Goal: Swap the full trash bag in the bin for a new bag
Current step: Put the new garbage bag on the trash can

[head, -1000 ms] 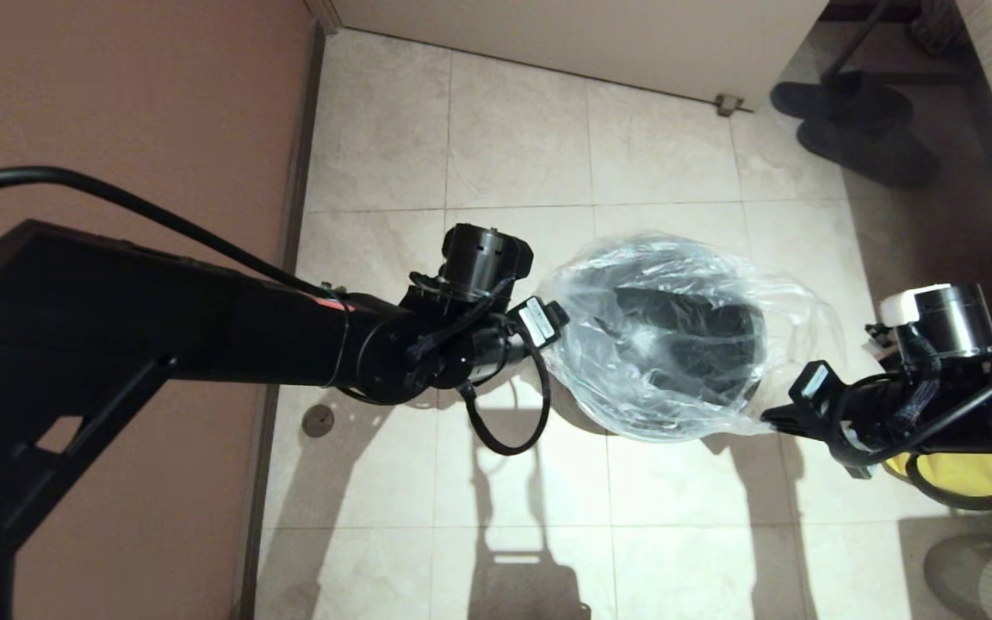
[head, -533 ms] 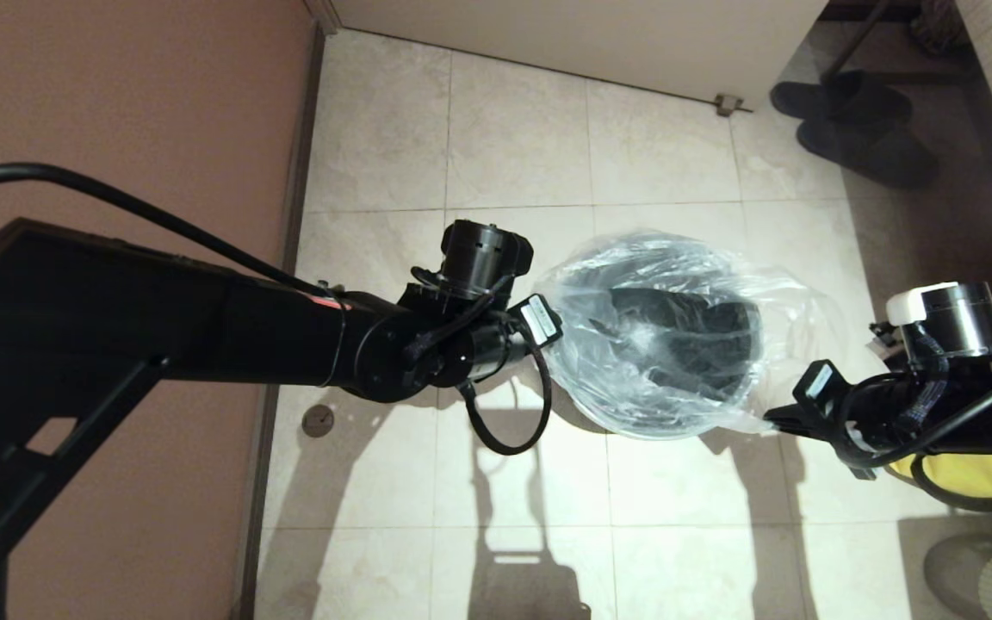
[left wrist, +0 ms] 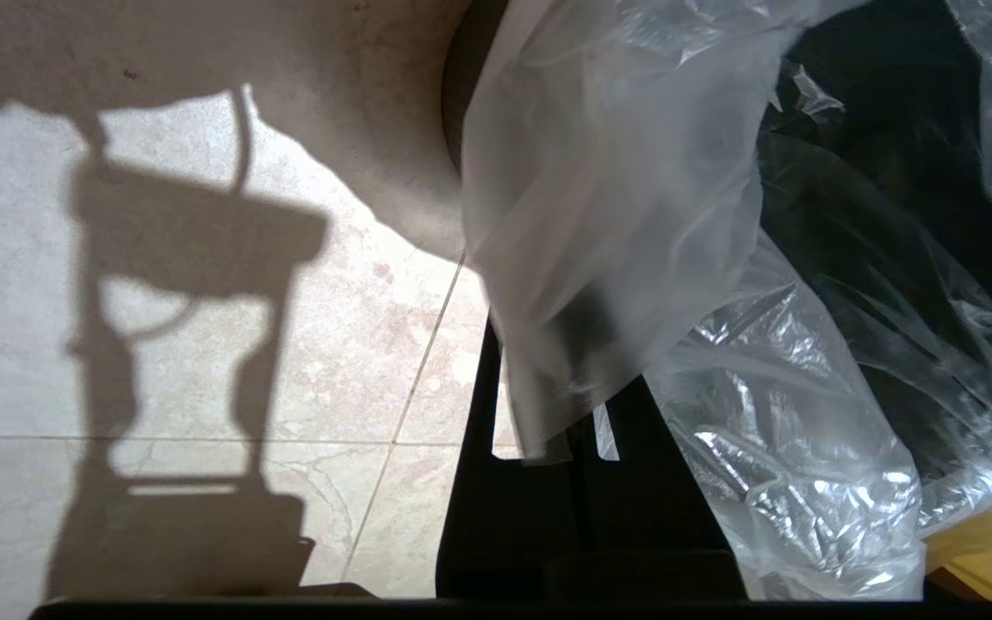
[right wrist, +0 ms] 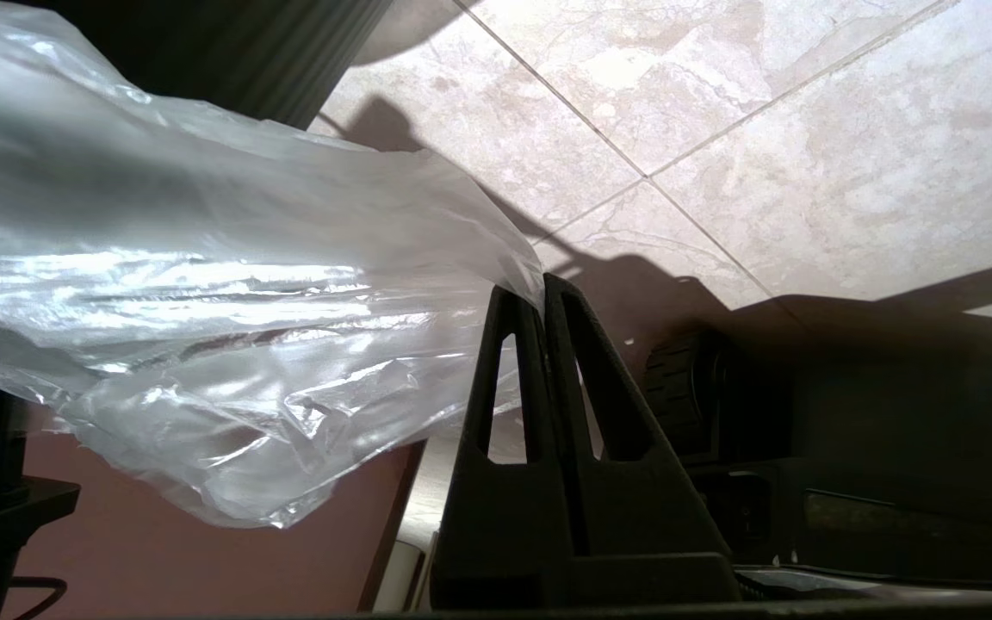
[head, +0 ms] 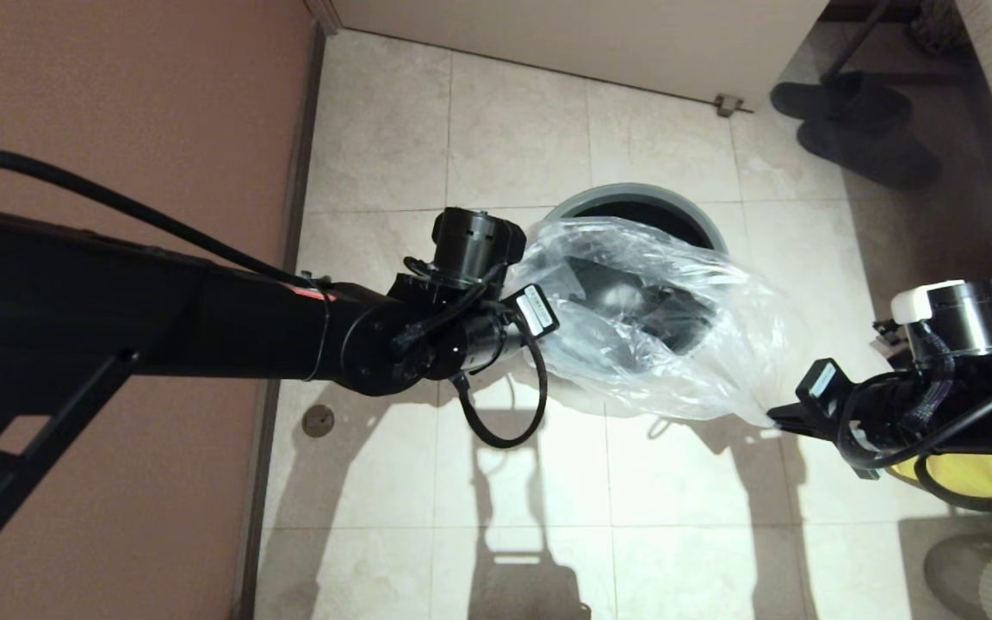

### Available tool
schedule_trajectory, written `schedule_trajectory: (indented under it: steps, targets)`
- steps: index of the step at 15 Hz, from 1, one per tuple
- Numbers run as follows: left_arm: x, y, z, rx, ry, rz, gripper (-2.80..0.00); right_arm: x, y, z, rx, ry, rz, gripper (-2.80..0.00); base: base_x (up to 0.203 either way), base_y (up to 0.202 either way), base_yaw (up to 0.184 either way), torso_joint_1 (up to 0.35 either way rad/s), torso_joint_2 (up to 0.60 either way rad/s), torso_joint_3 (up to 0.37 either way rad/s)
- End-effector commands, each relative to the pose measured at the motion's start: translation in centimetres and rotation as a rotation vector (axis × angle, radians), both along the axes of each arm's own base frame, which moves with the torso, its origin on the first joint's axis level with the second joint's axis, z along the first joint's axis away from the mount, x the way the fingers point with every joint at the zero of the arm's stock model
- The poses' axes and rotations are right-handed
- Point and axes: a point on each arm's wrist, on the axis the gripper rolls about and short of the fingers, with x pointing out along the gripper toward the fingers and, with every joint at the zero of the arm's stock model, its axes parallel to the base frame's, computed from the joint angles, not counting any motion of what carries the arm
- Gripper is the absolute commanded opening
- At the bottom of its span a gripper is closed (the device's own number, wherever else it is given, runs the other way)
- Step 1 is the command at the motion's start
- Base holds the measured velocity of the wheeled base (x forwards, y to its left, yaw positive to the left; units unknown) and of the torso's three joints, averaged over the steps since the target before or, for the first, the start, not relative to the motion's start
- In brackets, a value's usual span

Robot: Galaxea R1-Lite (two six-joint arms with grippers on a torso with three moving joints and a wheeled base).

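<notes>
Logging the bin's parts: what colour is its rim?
Light grey rim on the bin, clearest in the head view.

beige tiled floor (head: 513,138), brown wall (head: 117,95), dark slippers (head: 858,129), yellow bag (head: 978,469), door stop (head: 727,105)

Bright overhead light, hard arm shadows on tiles (head: 513,482), bag (left wrist: 599,258) edge blurred

One grey bin (head: 634,196), one clear bag (head: 677,362) stretched between two claws, left claw (head: 548,331) and right claw (head: 776,418), plus two dark slippers (head: 858,129) beyond.
</notes>
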Motion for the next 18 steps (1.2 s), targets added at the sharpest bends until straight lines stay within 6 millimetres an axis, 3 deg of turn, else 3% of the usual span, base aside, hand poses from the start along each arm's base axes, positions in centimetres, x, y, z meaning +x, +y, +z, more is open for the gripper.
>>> schedule_trajectory:
  steps: [1, 10, 15, 18]
  targets:
    - [-0.1, 0.1, 0.5, -0.011, -0.009, 0.003, -2.8, -0.1, 0.0, 0.1, 0.006, -0.002, -0.002, -2.8, 0.0, 0.0, 0.0, 0.0, 0.0, 0.0]
    - [-1.0, -1.1, 1.5, -0.007, -0.039, -0.042, -2.8, -0.5, 0.0, 0.8, 0.008, -0.023, -0.001, -2.8, 0.0, 0.0, 0.0, 0.0, 0.0, 0.0]
    - [-1.4, -1.0, 0.0, 0.03, 0.005, -0.048, -2.8, -2.0, -0.3, 1.2, -0.009, 0.028, -0.004, -2.8, 0.0, 0.0, 0.0, 0.0, 0.0, 0.0]
    - [-1.4, -0.9, -1.8, 0.066, 0.049, -0.05, -2.8, -2.1, -0.7, -0.5, -0.033, 0.093, -0.003, -2.8, 0.0, 0.0, 0.0, 0.0, 0.0, 0.0]
